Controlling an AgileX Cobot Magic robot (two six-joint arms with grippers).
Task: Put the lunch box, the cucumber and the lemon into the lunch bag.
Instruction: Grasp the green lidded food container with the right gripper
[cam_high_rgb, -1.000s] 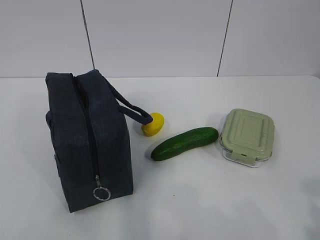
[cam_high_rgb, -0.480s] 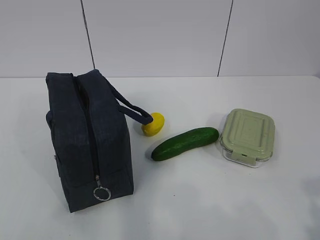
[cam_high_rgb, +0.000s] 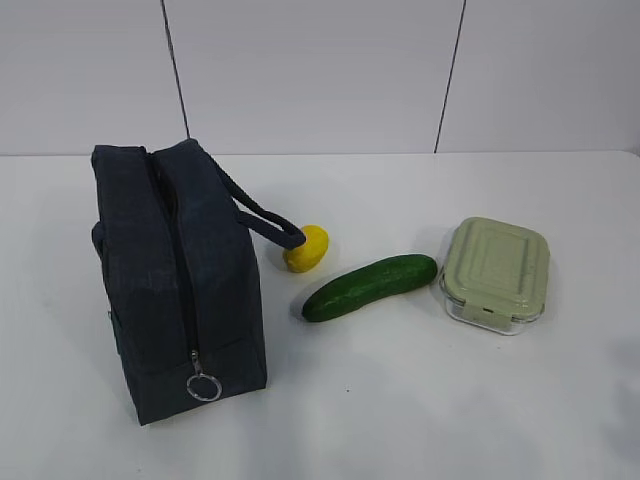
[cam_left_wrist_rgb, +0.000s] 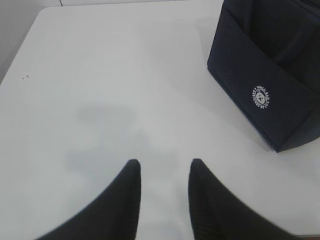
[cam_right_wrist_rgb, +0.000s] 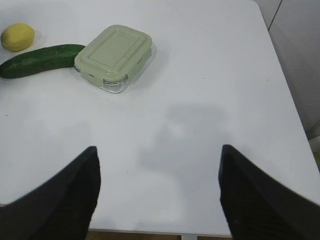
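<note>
The navy lunch bag (cam_high_rgb: 180, 280) stands at the left, zipper open, its ring pull (cam_high_rgb: 203, 386) hanging at the near end. Its logo side shows in the left wrist view (cam_left_wrist_rgb: 270, 75). The lemon (cam_high_rgb: 306, 248) lies by the bag's handle, the cucumber (cam_high_rgb: 370, 286) beside it, the lunch box (cam_high_rgb: 496, 273) at the right. The right wrist view shows the lunch box (cam_right_wrist_rgb: 114, 57), cucumber (cam_right_wrist_rgb: 40, 60) and lemon (cam_right_wrist_rgb: 17, 37) far ahead. My left gripper (cam_left_wrist_rgb: 163, 167) is open and empty over bare table. My right gripper (cam_right_wrist_rgb: 158, 152) is wide open and empty. Neither gripper shows in the exterior view.
The white table (cam_high_rgb: 420, 400) ends at a grey panelled wall (cam_high_rgb: 320, 70) behind. The table's right edge (cam_right_wrist_rgb: 285, 85) and near edge show in the right wrist view, its left edge (cam_left_wrist_rgb: 20, 50) in the left wrist view.
</note>
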